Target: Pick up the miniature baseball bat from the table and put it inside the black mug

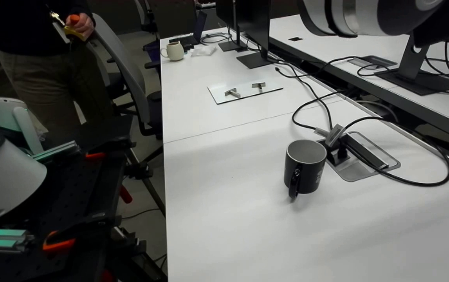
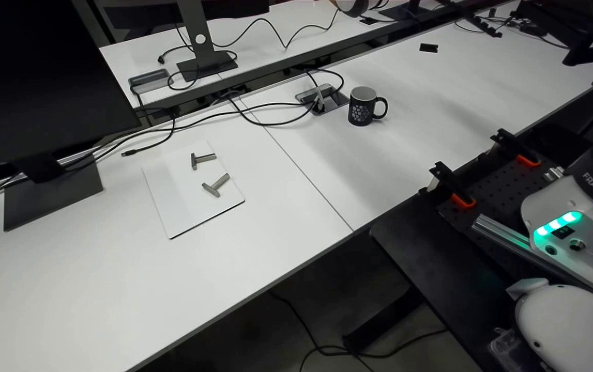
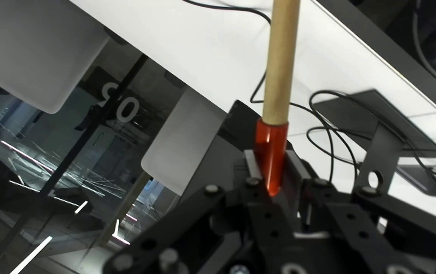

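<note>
The miniature baseball bat (image 3: 280,61) is a slim stick with a pale wooden shaft and a glossy orange-red end. My gripper (image 3: 273,163) is shut on that red end in the wrist view. The shaft points away from the fingers and runs out of the top of the frame. The black mug (image 1: 305,170) stands upright on the white table (image 1: 216,219). It also shows in the other exterior picture (image 2: 361,109), on the same table (image 2: 286,232). The gripper and bat are out of view in both exterior views; the mug is not in the wrist view.
A cable box (image 1: 377,158) with black cables lies beside the mug. A thin white board (image 2: 182,206) holds two metal T-shaped pieces. Monitors stand along the table's back side. Part of the white arm (image 1: 365,17) hangs high over the table. A person (image 1: 40,51) stands beyond the robot base.
</note>
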You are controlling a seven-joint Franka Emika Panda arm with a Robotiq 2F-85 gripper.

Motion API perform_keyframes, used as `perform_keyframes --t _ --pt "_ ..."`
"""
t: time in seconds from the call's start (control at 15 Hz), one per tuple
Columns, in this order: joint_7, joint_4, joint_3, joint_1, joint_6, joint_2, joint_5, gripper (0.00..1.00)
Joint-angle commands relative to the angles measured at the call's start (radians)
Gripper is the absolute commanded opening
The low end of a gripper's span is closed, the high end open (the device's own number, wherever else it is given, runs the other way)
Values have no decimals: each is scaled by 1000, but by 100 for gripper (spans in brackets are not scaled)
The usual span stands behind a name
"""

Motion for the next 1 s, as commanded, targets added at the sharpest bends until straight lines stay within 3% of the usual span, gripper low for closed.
perform_keyframes --t 0.0,0.07,0.13,0.2,0.47,0.53,0.67,0.93 --pt "-48 58 -215 157 8 33 142 7" --pt "-49 47 -231 172 9 32 149 7" --pt "31 28 -241 172 10 27 57 7" --pt "34 5 -235 175 12 20 35 7" --pt "-24 -117 -39 65 11 -12 -88 7" --pt "51 -51 -135 133 1 16 -69 30" --pt "46 -78 -89 106 1 15 -96 30" --pt "44 -81 -80 94 1 14 -104 30"
